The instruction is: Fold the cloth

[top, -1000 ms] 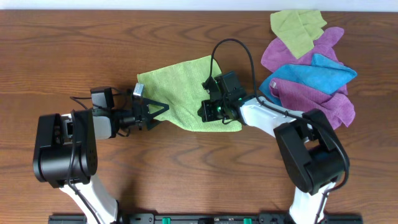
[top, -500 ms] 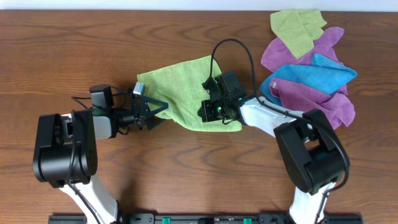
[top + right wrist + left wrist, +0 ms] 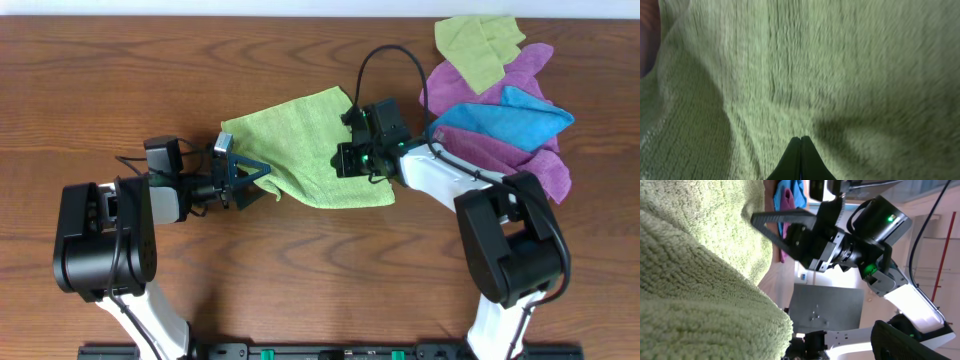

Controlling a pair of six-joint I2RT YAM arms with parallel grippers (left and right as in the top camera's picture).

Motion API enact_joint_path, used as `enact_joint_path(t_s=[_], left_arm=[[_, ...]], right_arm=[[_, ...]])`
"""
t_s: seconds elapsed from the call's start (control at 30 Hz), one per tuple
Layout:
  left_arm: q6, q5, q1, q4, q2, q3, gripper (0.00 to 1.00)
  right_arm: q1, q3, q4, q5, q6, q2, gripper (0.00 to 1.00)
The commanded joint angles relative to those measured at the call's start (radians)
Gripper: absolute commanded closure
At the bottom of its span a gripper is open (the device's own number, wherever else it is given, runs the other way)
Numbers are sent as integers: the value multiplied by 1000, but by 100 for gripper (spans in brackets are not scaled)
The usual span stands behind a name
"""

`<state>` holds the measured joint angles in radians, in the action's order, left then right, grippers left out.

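Observation:
The lime-green cloth (image 3: 300, 140) lies rumpled in the middle of the table. My left gripper (image 3: 258, 183) is open at the cloth's lower left edge. In the left wrist view the cloth (image 3: 695, 285) fills the left side close up; the finger (image 3: 790, 222) that shows at the top belongs to my right gripper. My right gripper (image 3: 346, 162) is shut, its tips resting on the cloth's right half. In the right wrist view the closed fingertips (image 3: 800, 137) point at the fuzzy cloth (image 3: 840, 60) with nothing seen between them.
A pile of other cloths sits at the back right of the wooden table (image 3: 300, 270): a duller olive-green one (image 3: 478, 45), purple ones (image 3: 480, 85) and a blue one (image 3: 510, 115). The right arm reaches just past the pile's left edge.
My right gripper has slid to the right and slightly back over the cloth, and the cloth's lower right part has spread to the right. The left gripper has barely moved.

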<state>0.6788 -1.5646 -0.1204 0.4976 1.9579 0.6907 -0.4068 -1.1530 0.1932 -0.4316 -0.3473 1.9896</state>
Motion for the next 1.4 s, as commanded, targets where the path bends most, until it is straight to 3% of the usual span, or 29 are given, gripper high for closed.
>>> enact_joint_path(t_s=[0.0,0.63,0.93,1.1,1.23,1.37], left_arm=[[22,-17,3,1,-11,-1,11],[29,0,43,8,-11,-1,11],[156,-17,48,11,-12,-1,11],[158,-18,82,173,-12,0,16],[249,-18,87,434,-12,0,21],[272,-18,85,568,-12,0,16]], right_arm=[[14,-26,-1,37,31,19,98],[6,-26,-66,134,155,37,99],[1,-27,-71,174,154,67,99],[2,-27,-72,174,154,67,99],[2,-27,-70,174,154,67,99],[2,-27,-65,173,154,67,99]])
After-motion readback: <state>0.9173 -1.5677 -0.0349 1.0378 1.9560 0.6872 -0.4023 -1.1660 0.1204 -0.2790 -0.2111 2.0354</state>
